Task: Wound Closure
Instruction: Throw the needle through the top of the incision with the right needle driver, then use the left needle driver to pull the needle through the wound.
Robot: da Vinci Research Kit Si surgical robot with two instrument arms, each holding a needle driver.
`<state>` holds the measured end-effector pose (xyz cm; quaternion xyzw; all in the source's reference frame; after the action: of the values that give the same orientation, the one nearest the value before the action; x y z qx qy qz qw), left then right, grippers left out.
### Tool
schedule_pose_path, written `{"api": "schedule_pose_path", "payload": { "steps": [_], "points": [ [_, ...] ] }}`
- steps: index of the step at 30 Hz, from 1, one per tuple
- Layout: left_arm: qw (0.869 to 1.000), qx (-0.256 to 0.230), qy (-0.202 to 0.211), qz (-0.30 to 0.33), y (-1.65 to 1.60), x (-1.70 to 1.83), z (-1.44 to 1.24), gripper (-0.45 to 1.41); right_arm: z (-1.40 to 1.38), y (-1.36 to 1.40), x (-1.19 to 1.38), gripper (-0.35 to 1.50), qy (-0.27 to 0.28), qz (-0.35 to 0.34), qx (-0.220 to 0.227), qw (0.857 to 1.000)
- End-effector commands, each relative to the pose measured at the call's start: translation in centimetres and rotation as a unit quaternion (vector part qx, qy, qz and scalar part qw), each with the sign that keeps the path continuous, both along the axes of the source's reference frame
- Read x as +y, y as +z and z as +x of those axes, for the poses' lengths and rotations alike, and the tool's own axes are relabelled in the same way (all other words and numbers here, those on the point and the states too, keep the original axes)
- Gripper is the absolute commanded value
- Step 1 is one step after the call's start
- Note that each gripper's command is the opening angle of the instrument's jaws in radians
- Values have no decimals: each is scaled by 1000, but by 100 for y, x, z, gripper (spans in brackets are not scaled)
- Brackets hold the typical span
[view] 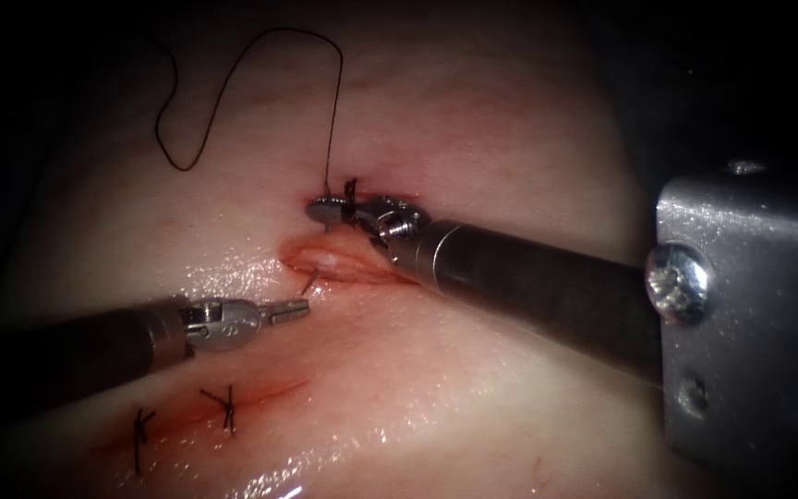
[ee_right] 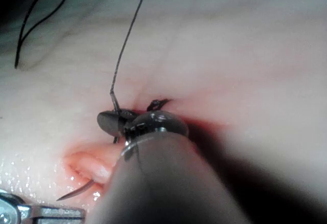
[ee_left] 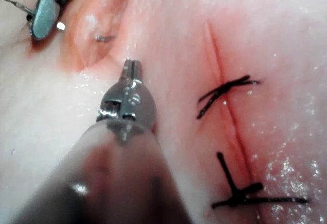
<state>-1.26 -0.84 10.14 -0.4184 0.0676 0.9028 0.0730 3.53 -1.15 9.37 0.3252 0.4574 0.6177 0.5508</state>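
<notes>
Needle: the curved needle [view: 309,280] is in the tissue, passing through the open cut; its pointed end [ee_right: 76,191] sticks out of the near lip of the wound, and its tail end is clamped at the far lip. In the left wrist view a short metal arc [ee_left: 104,38] shows inside the wound.
Right tool: the right tool [view: 327,212] has its jaws closed on the needle near its tail end, where the thread joins, at the upper edge of the cut; its shaft [view: 528,277] comes in from the right.
Thread: the dark thread [view: 233,83] rises from the right tool's jaws, arcs over and loops down across the tissue to the upper left.
Left tool: the left tool [view: 293,310] lies just below the cut, close to the needle's point but apart from it; its jaws look closed and hold nothing.
Open cut: the wound [view: 339,263] gapes, pink and wet, between the two tools.
Tissue: the tissue [view: 473,407] is pale and glistening, with red fluid [view: 260,393] along a second, closed cut below.
Finished stitches: two knotted stitches [view: 225,407] [view: 140,434] cross that lower cut, cut ends standing up.
</notes>
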Motion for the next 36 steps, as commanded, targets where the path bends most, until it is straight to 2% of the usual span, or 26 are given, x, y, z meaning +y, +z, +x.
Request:
{"api": "schedule_pose_path", "payload": {
  "steps": [1, 7, 14, 15, 17, 19, 21, 24, 28, 30, 36],
  "points": [
    [1000, 0, 2, -2, 8, 2, -5, -45, 13, 9, -2, -35, -3, 26, 18, 999],
    [1000, 0, 4, -6, 8, 7, -5, -45, 17, 7, -18, -35, -22, 38, 34, 998],
    [1000, -11, 10, -18, 8, 9, -4, -45, 19, 2, -16, -35, -10, 36, 50, 998],
    [1000, -14, 9, -19, 8, 10, -4, -43, 19, 1, -15, -18, -8, 24, 54, 998],
    [999, -27, 9, -28, 7, 12, -3, -28, 15, 1, -11, 32, 0, 0, 66, 998],
    [999, -39, 10, -36, 6, 14, -2, -15, 10, 1, -6, 46, 1, -5, 68, 998],
    [998, -56, 8, -41, 6, 16, -2, -8, 1, 1, 1, 68, -5, -16, 67, 998],
    [996, -72, 5, -47, 7, 18, -2, 0, -15, 2, 11, 76, -15, -35, 69, 997],
    [994, -83, -2, -68, 9, 22, -7, 5, -37, 2, 20, 69, -4, -47, 79, 996],
    [993, -87, 11, -81, 10, 22, -13, 9, -46, 1, 22, 57, -3, -49, 77, 996],
    [989, -91, 34, -111, 9, 27, -34, 20, -57, 3, 21, 46, 0, -52, 71, 996]
  ]
}}
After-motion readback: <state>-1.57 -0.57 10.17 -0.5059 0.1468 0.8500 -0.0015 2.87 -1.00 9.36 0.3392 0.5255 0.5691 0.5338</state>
